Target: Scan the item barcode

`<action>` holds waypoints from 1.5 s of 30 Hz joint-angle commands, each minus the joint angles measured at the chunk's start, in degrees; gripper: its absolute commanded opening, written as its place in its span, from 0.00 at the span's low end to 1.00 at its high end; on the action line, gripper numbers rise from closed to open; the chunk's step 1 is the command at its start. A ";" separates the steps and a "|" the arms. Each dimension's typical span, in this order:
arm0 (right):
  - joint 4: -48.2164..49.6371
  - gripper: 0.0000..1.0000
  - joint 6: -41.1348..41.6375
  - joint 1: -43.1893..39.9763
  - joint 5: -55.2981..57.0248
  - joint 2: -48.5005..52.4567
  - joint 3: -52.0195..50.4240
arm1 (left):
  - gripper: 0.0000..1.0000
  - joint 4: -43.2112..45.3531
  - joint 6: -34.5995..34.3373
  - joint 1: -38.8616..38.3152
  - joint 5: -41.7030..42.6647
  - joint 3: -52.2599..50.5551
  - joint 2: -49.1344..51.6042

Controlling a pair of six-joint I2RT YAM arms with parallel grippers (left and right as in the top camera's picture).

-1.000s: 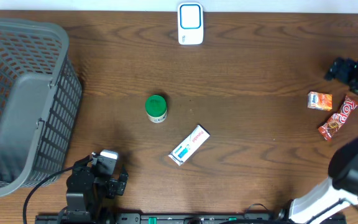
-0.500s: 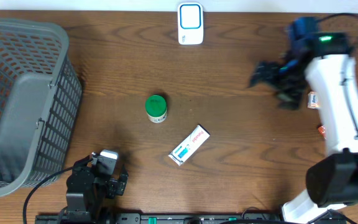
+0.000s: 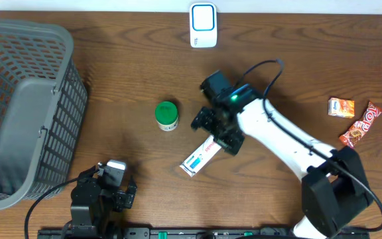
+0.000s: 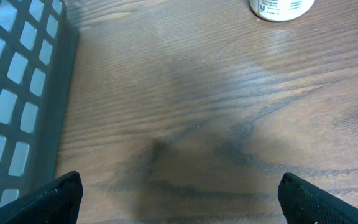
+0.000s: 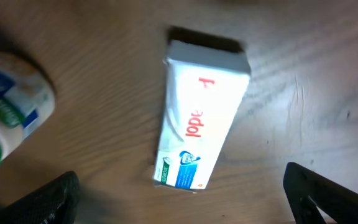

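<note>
Box [image 3: 200, 157] is lying flat on the wooden table [image 3: 290, 60], near the middle, set diagonally w/ one end pointing toward the front edge. It's a long white carton w/ red lettering along the top face and a blue-teal patch w/ small print at the front end; no barcode is showing on the face that's up. Its far end is sitting right under the right gripper [image 3: 217, 131], which is hovering over it w/ jaws spread wide and nothing between them; whether a finger is touching the carton can't be told. A green-capped jar [image 3: 167, 115] is standing just to the box's left, apart from it. A white scanner [image 3: 203, 25] is sitting at the far edge, well apart from the box. A grey basket [image 3: 18, 106] is taking up the left side, and two snack packs [image 3: 354, 118] are lying at the right. The left gripper [image 4: 185, 202] is resting at the front left, jaws also wide apart, holding nothing.
</note>
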 commanded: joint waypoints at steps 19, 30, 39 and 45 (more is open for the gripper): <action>13.90 0.78 5.86 4.81 7.23 0.37 -13.14 | 0.98 -2.75 0.09 0.24 0.35 -0.83 -0.28; 14.51 0.42 -8.94 6.19 8.63 1.18 -13.14 | 0.99 -2.75 0.09 0.24 0.35 -0.83 -0.28; 16.06 0.70 -50.73 6.84 12.15 1.16 -13.14 | 0.98 -2.75 0.09 0.24 0.35 -0.83 -0.28; 12.48 0.92 -70.14 6.88 13.09 1.11 -13.11 | 0.98 -2.75 0.09 0.24 0.35 -0.83 -0.28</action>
